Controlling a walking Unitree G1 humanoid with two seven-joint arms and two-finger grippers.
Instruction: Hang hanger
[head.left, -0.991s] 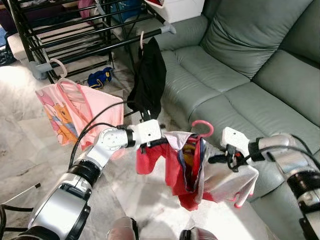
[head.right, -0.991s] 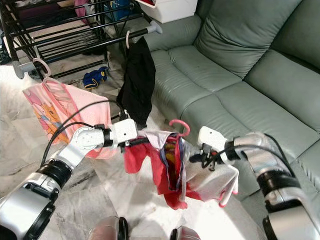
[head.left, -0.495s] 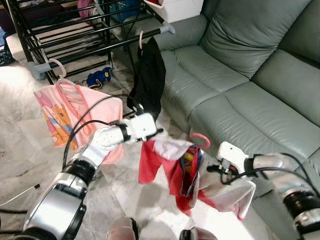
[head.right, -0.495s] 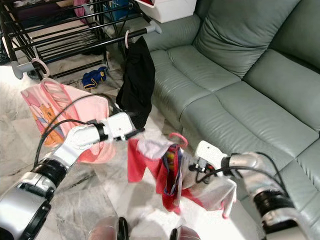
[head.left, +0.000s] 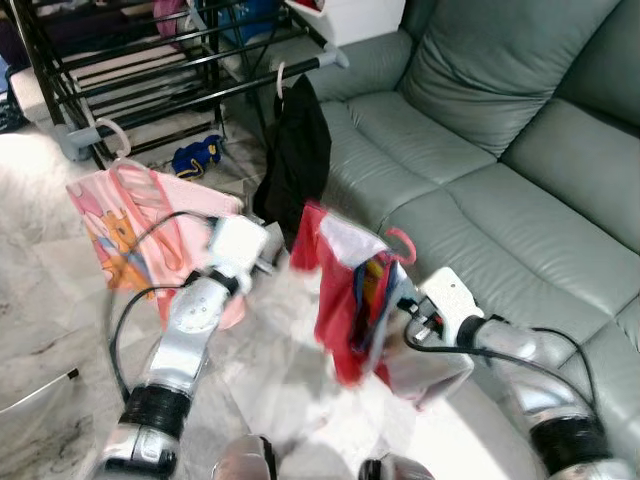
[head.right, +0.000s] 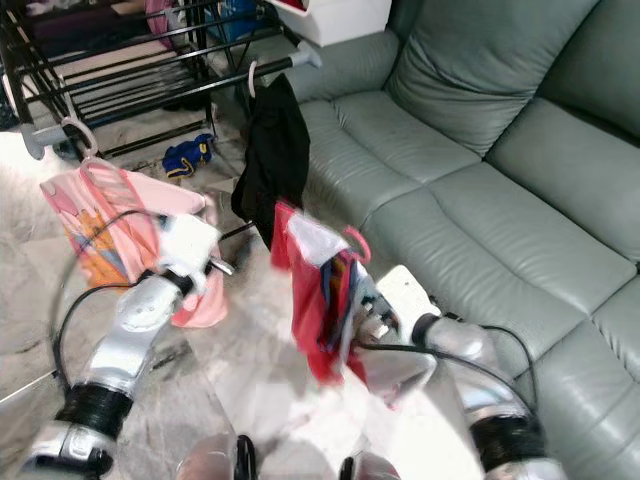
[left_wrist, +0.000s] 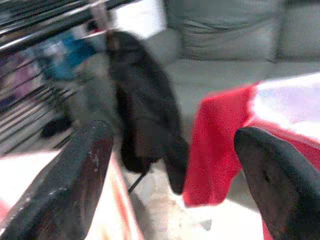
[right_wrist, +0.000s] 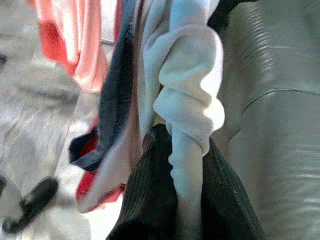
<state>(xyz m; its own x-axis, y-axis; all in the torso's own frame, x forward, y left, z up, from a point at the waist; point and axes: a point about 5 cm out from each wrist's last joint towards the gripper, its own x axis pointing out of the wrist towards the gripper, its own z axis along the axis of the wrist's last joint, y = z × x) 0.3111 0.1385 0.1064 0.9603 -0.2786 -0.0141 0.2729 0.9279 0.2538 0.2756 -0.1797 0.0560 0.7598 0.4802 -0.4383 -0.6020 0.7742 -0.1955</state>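
I'm seeing a grey-green sofa (head.left: 500, 150) sitting on the right, and blue slippers (head.left: 195, 157) lying on the marble floor (head.left: 40, 290) left of centre.

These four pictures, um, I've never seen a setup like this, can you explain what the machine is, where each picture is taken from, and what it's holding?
It is a humanoid robot with two silver arms. The two wide pictures come from a camera on its head, looking down; the two close ones come from cameras on its wrists. The right gripper holds a red and white garment on a pink hanger, beside a grey-green sofa. The left gripper is open and holds nothing. Ahead stands a black drying rack with a black garment and a pink cartoon-print garment already hanging on it.
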